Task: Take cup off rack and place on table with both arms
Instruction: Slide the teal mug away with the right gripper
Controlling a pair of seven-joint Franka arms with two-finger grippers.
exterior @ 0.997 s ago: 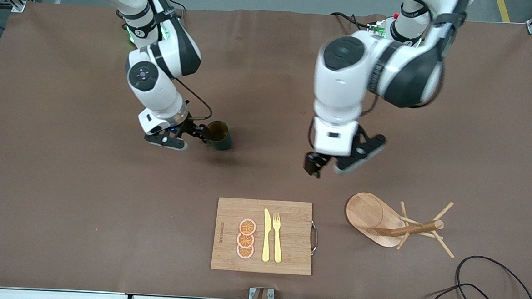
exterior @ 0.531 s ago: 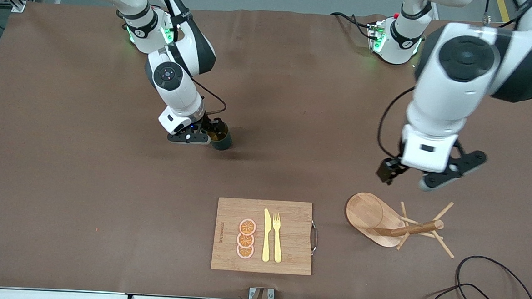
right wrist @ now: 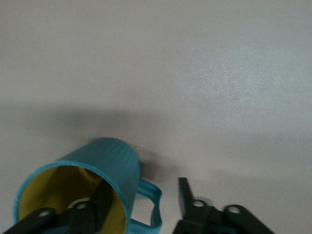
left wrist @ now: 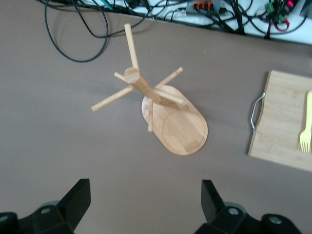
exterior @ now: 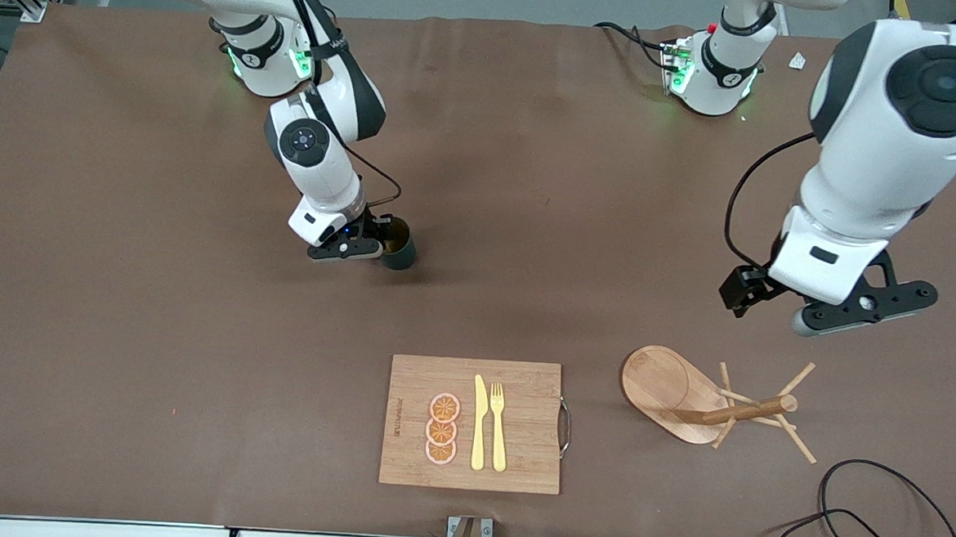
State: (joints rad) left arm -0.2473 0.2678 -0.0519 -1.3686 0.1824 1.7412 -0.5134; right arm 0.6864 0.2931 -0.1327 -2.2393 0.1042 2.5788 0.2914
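Brown table (exterior: 115,323), right end effector (exterior: 375,240) astride cup (exterior: 398,252) wall

The left hand (left wrist: 144,204) hung over bare desk (left wrist: 58,146), fingers (left wrist: 78,197) spread wide with nothing between them. The empty wooden mug rack (left wrist: 170,122) stood on the desk, beside a bamboo cutting board (left wrist: 285,122) bearing a yellow fork (left wrist: 306,131). Black cables (left wrist: 73,34) lay near the rack.

You find almost nothing to read here. The cutting board (exterior: 471,424) carries one short line of burned-in lettering along its edge toward the right arm's end of the table, beside the orange slices (exterior: 442,429), but you cannot make out the letters. Nothing else you see bears legible text, numbers or signs.
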